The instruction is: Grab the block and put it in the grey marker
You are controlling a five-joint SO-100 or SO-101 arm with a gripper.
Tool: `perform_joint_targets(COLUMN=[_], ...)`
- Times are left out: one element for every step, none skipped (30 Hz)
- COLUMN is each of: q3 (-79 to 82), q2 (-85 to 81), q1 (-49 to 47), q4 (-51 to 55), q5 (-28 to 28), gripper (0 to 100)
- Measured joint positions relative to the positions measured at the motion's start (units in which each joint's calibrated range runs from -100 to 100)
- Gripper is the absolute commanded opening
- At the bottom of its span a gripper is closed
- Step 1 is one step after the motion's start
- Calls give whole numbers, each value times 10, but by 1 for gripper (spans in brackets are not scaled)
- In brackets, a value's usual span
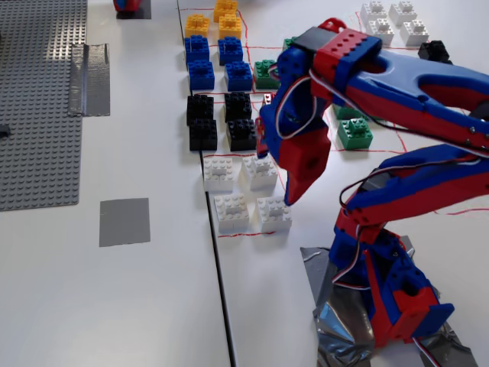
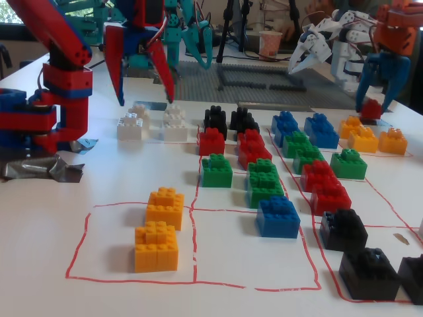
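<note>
Above the white block (image 1: 260, 172), the pincer (image 2: 142, 84) is held spread and empty, poised for a grasp, with the grey marker (image 1: 124, 222) left clear on the counter (image 1: 137, 306).

Arm bent forward, gripper (image 2: 142, 86) pointing down, fingers spread

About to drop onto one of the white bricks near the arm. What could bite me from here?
1. The four white bricks sit tightly grouped, so the open gripper hovering above them may nudge or catch a neighbour instead of one clean block.
2. The black bricks lie right behind the white group; a finger could clip them on descent.
3. The grey marker lies clear of the table seam, barely bigger than a brick, so placement may overhang.
</note>
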Motion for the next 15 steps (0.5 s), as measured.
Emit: perform_joint_targets(q3=[0, -1, -2, -5, -10, -15, -16, -16, -16, -16, -16, -16, -16, -16, -16], q2=[6, 8, 8, 8, 13, 19, 23, 23, 23, 23, 23, 23, 23, 23, 23], q1=[-8, -15, -19, -23, -26, -26, -26, -26, -26, -26, -26, -26, -26, -25, -25], q4=[2, 5, 8, 12, 17, 19, 21, 23, 23, 23, 24, 28, 30, 31, 32], q5=[0, 0, 0, 0, 0, 0, 0, 0, 0, 0, 0, 0, 0, 0, 0], gripper=[34, 35, 35, 35, 35, 35, 35, 35, 35, 35, 35, 35, 35, 34, 33])
